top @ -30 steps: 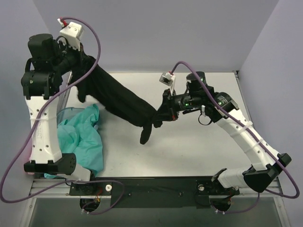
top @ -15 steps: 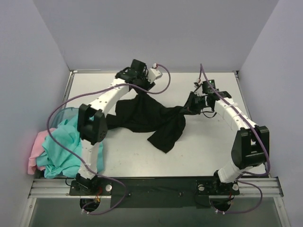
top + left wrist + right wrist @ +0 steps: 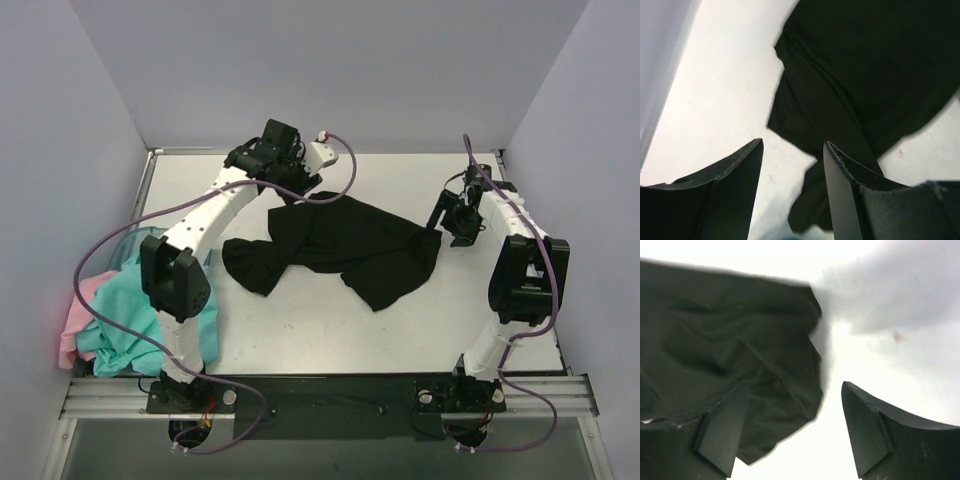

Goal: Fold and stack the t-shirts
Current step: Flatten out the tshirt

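The black t-shirt (image 3: 345, 245) lies spread and rumpled on the white table (image 3: 300, 330), with one sleeve end toward the left. My left gripper (image 3: 290, 188) hangs open over its far-left edge. In the left wrist view the cloth (image 3: 865, 75) lies beyond the parted gripper (image 3: 793, 142), with nothing between the fingers. My right gripper (image 3: 443, 215) is open just off the shirt's right corner. In the right wrist view that corner (image 3: 730, 330) lies by the left finger (image 3: 722, 430), and the gripper (image 3: 795, 383) holds nothing. Teal t-shirts (image 3: 135, 310) and a pink one (image 3: 72, 315) are heaped at the left.
A translucent teal bin rim (image 3: 135, 240) shows under the heap at the table's left edge. Walls close the table off at the back and on both sides. Purple cables loop around both arms.
Both grippers have opened and let go of the black t-shirt, which dropped from hanging between them to lying on the table. The left arm swung inward, the right one outward.
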